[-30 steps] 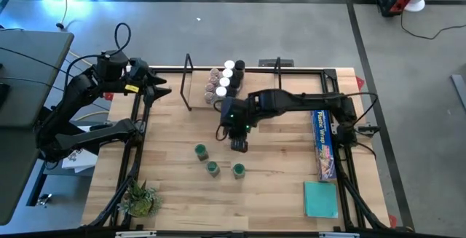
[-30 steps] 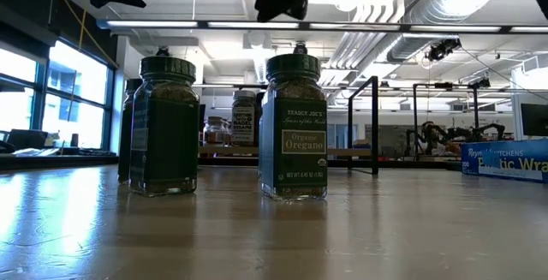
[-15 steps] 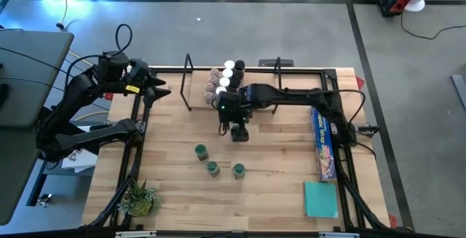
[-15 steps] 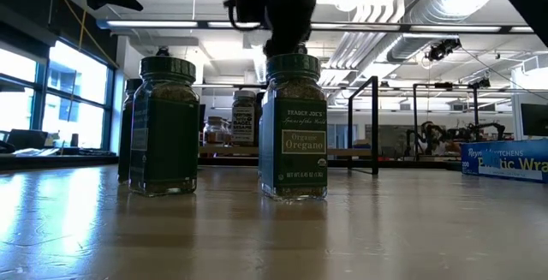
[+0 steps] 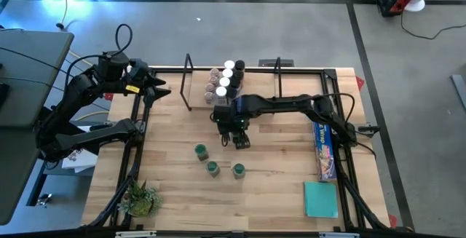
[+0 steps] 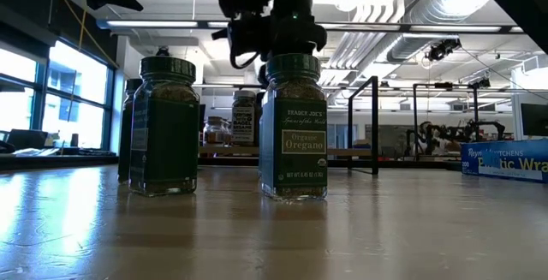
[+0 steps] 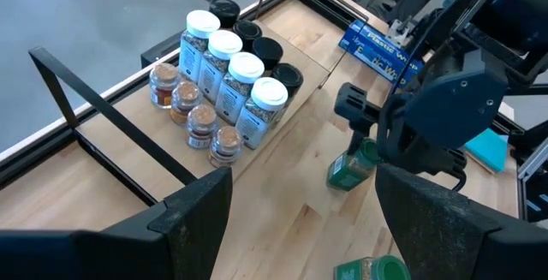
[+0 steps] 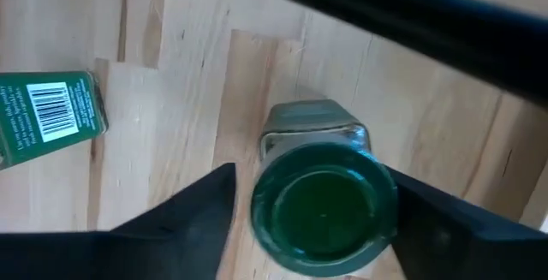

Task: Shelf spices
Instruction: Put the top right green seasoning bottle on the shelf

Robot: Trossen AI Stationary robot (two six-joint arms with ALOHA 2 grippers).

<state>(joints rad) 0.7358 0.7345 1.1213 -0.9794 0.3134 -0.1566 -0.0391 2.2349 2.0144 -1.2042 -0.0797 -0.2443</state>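
Observation:
A green-lidded spice jar [image 8: 321, 199] stands upright on the wooden table [image 5: 277, 194], near its middle. My right gripper [image 8: 321, 220] points down over it, open, with one finger on each side of the lid; it also shows in the left wrist view [image 7: 402, 143]. In the high view that gripper [image 5: 239, 132] hides most of the jar. Three more green jars [image 5: 212, 168] stand nearer the front. Several jars [image 7: 227, 83] stand in rows on the shelf [image 5: 188, 85] at the back. My left gripper [image 5: 162, 90] waits open, raised at the far left. My right gripper's fingers [image 8: 201, 207] flank the jar's green lid [image 8: 265, 203] from above, pointing down. The gaps are small, and I cannot tell whether a finger touches the lid. The jar stands on its base on the table.
A blue plastic-wrap box [image 5: 323, 142] lies along the right edge, with a teal square [image 5: 320, 198] in front of it. A small plant [image 5: 140, 198] sits at the front left. The green oregano jar [image 6: 294, 126] stands close to the low camera.
My right gripper has come down toward the jar near the table's middle, shifted a little toward the left edge, and rolled about its own axis. No jar has moved.

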